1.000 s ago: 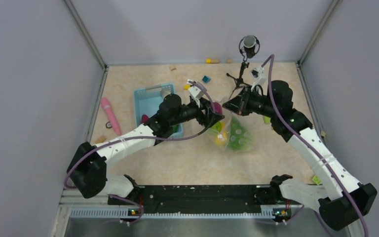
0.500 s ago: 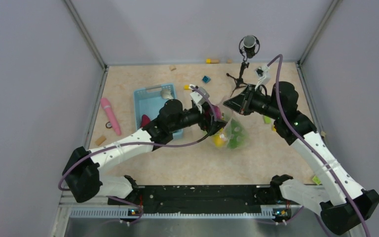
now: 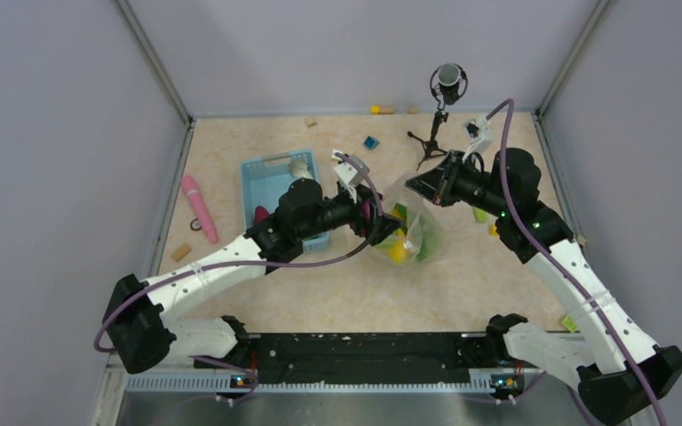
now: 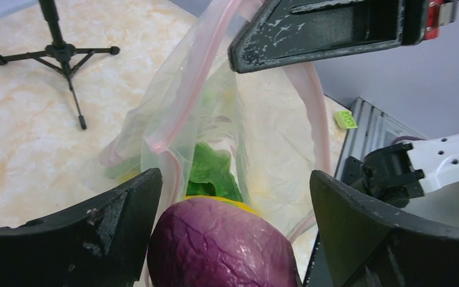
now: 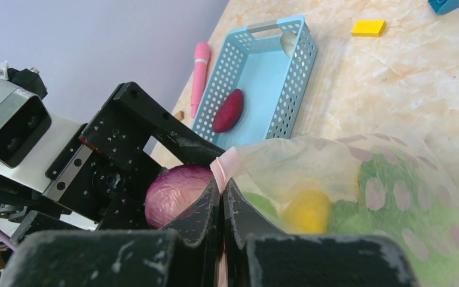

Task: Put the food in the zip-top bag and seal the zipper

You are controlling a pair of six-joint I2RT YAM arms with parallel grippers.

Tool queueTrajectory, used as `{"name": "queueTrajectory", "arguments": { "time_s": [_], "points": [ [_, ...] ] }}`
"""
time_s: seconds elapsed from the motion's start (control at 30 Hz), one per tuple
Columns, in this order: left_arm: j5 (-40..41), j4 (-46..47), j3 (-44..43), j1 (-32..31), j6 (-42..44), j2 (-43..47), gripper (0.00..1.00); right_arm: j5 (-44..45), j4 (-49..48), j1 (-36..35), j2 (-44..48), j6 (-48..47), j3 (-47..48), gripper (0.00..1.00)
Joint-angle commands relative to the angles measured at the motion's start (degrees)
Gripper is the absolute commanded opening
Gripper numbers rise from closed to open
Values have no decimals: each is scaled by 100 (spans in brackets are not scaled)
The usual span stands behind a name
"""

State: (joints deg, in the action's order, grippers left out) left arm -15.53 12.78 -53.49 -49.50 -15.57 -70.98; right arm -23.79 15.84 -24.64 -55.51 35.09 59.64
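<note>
My right gripper (image 5: 222, 182) is shut on the pink zipper (image 5: 227, 161) and holds the mouth of the clear zip-top bag (image 3: 415, 229) up off the table. Inside the bag lie green lettuce (image 4: 212, 170) and a yellow citrus (image 5: 308, 209). At the bag's mouth my left gripper (image 4: 233, 239) stands open. A round purple food piece (image 4: 221, 245) sits between its jaws, against the left finger, with a gap to the right one. From above, the left gripper (image 3: 382, 222) meets the right gripper (image 3: 413, 185) at the bag.
A light blue basket (image 3: 266, 162) left of the bag holds a dark red piece (image 5: 228, 110). A pink stick (image 3: 199, 207) lies further left. A small black tripod (image 3: 440, 115) stands behind the bag. Small coloured blocks (image 3: 370, 142) dot the back of the table.
The left gripper has opened wider and moved a little left with the purple piece. The right gripper has barely moved.
</note>
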Motion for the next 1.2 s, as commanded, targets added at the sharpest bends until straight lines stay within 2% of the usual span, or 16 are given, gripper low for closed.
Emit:
{"name": "queueTrajectory", "arguments": {
  "time_s": [0.0,0.07,0.1,0.13,0.2,0.23,0.27,0.37,0.43,0.57,0.63,0.73,0.83,1.17],
  "points": [
    [-385,252,-191,-23,-401,72,98,72,-453,-28,178,-26,190,0],
    [-620,468,-170,-24,-575,-51,97,126,-464,-23,195,-10,172,0],
    [-703,539,-181,-25,-690,-106,90,196,-465,-23,202,6,158,0],
    [-823,595,-207,-25,-764,-144,76,273,-467,-23,206,12,157,0],
    [-827,679,-210,-76,-824,-160,31,420,-466,-29,232,71,149,0],
    [-640,666,-187,-123,-814,-142,14,468,-464,-25,244,97,147,0],
    [-373,669,-145,-201,-785,-105,10,510,-491,-23,257,132,136,0],
    [232,822,-66,-368,-900,-117,7,620,-683,-24,283,336,44,0],
    [543,943,-104,-497,-975,-205,0,604,-890,-24,274,523,-71,0],
    [1457,1027,-225,-663,-980,-195,0,419,-963,-20,139,740,-94,0],
    [1844,1564,-22,-679,-967,-105,0,376,-927,-16,127,842,-90,0],
    [1896,2135,104,-729,-766,-98,0,454,-985,-10,182,1057,-124,0],
    [1988,2013,-89,-762,-510,-131,0,468,-885,-7,187,1188,-87,0],
    [2324,3222,40,-900,-458,-419,0,471,-1096,-11,252,1916,-283,0]
  ]
}}
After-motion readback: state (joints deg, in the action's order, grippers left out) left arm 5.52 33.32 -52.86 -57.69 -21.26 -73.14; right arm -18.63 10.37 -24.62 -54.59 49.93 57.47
